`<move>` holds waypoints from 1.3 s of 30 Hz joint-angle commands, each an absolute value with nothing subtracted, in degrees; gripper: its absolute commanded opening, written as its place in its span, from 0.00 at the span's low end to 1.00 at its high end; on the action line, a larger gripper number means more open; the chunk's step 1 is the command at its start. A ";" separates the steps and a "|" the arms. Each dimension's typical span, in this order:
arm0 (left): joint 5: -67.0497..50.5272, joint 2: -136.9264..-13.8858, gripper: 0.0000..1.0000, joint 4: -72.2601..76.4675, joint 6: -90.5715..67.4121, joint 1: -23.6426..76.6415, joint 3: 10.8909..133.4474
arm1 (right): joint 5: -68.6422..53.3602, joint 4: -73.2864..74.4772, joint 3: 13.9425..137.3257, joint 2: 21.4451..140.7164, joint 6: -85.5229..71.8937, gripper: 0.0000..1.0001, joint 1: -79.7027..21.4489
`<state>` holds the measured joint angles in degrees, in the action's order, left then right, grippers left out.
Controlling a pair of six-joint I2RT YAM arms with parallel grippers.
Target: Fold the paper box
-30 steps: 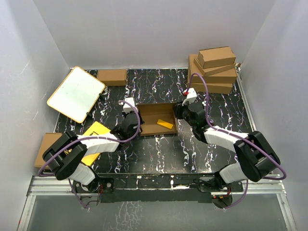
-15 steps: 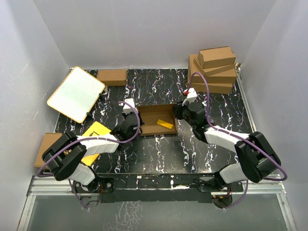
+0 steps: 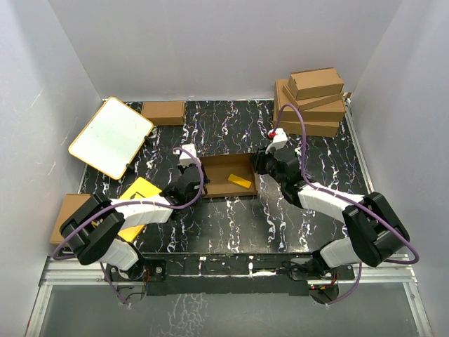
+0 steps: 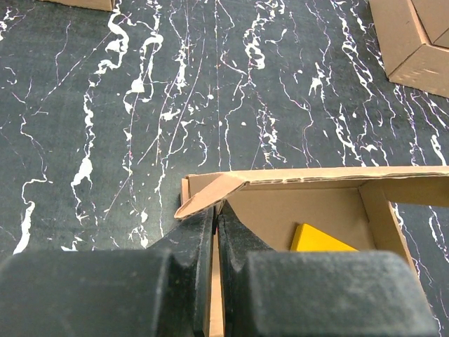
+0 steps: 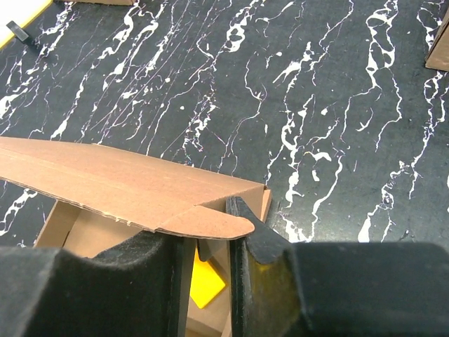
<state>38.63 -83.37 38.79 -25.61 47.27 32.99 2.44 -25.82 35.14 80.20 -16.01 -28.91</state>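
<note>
Two robot arms reach in to one paper box [image 3: 226, 175] that sits open in the middle of the worktop [image 3: 231, 225]. The box is plain brown card. It is a low open tray with thin walls.

The left claw [image 4: 217, 212] is at the left end of the box. Its two fingers are pressed together on the left wall, and a thin strip of brown card shows between them. Just past the fingertips, a small corner flap [image 4: 210, 194] tips in over the box. The far wall stands up along the back.

The right claw [image 5: 214, 223] is at the right end of the box. Its fingers stand a little apart, and some yellow and brown shows between them. One finger is inside the box and the other is outside, by the far right corner of the box. A long brown flap [image 5: 105, 179] leans over the box here. Its round tip lies across the inside finger.

Inside the box lies a small yellow piece [image 3: 240, 182], close to the right end.

Near the left edge of the worktop a yellow card [image 3: 140, 189] lies partly under the left arm. A white board with an orange rim [image 3: 111, 137] leans at the far left corner. A small brown box [image 3: 163, 111] sits by the far edge. A pile of brown boxes [image 3: 312, 98] stands at the far right corner. One more brown box [image 3: 63, 217] lies off the left edge, near the front.
</note>
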 commanded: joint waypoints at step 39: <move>30.64 -76.82 0.00 22.20 -29.80 48.54 40.39 | -7.11 -17.45 46.67 85.38 -16.88 0.30 -31.11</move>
<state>37.78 -79.00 23.51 -27.97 47.20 36.45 -0.08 -16.97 43.70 84.40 -15.14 -28.88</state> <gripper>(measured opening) 0.010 0.300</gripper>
